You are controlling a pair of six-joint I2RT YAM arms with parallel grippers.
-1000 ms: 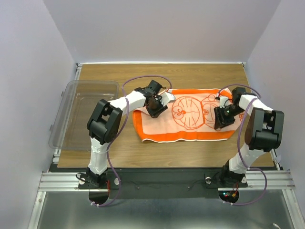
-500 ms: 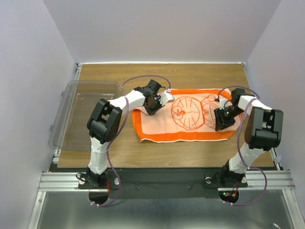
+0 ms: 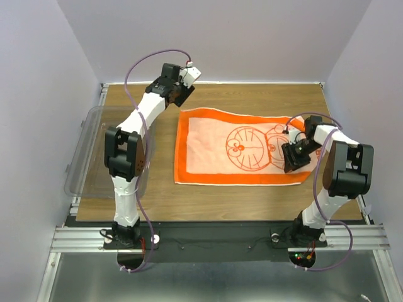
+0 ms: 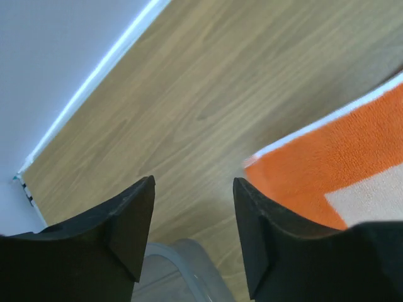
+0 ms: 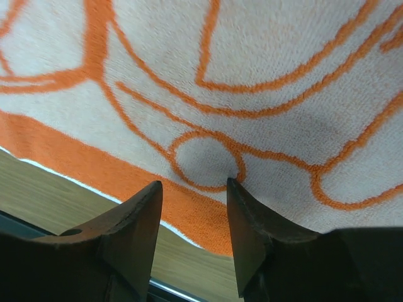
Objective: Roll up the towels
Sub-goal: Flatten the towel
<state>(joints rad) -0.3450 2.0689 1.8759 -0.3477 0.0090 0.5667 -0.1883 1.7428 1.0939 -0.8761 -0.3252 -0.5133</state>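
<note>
on the worktop [image 3: 252,97], towel [image 3: 198,151] spread flat, left gripper [image 4: 194,182] open and empty near its far-left corner, right gripper [image 5: 192,184] open, low over the cat print [image 3: 245,148]

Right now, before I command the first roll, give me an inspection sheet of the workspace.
Surface: wooden table, bare wood around the towel.
Job's things: orange towel spread flat, print side up, not yet rolled.
Clutter: clear plastic tub at the table's left edge, apart from the towel.
Grippers: left gripper open, holding nothing, over bare wood beside the towel's far left corner; right gripper open, low over the towel's right part near its front border, contact cannot be told.
Cables: purple cables looped along each arm, no snag seen.
Surroundings: plain walls on three sides; metal rail at the near edge.
</note>
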